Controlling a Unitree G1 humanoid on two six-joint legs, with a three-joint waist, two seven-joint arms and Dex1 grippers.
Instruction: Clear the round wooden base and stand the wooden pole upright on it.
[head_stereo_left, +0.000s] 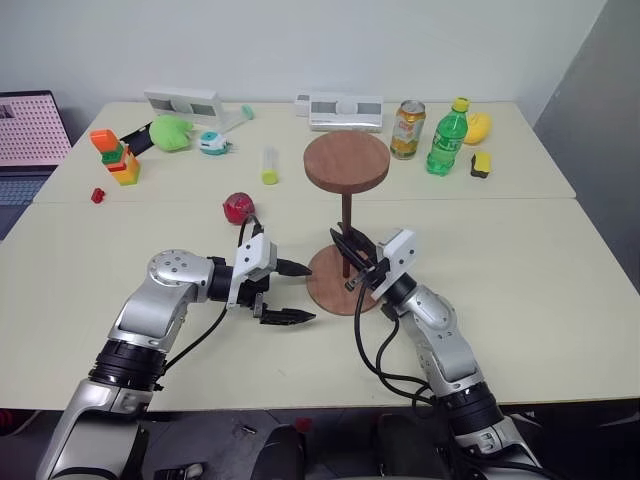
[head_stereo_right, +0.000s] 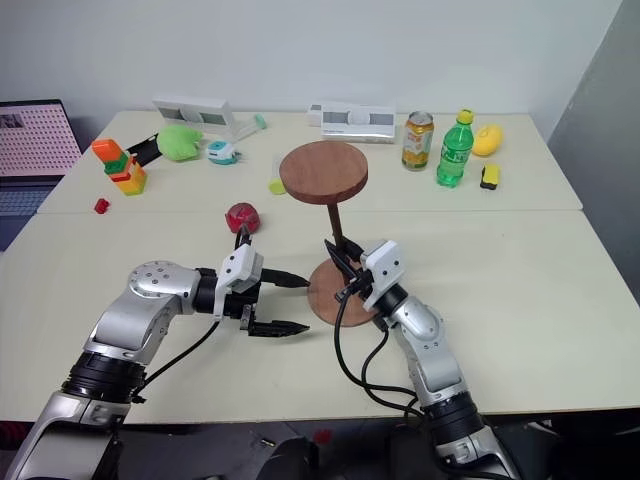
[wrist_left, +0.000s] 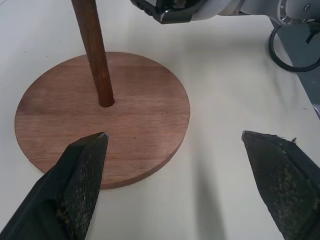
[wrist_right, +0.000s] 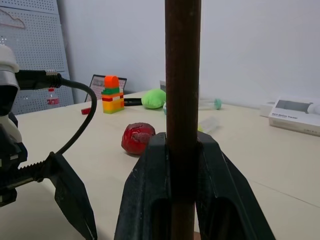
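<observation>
1. Left eye view: the wooden pole (head_stereo_left: 346, 222) is seen standing upright in the centre hole of the round wooden base (head_stereo_left: 328, 285), its fixed disc at the top.
2. The base is seen lying flat on the table (head_stereo_left: 520, 270).
3. The right gripper (head_stereo_left: 350, 252) is clamped on the pole's lower part, just above the base.
4. The left gripper (head_stereo_left: 290, 292) is held wide apart and empty just beside the base, one finger (wrist_left: 82, 165) over its edge in the left wrist view.
</observation>
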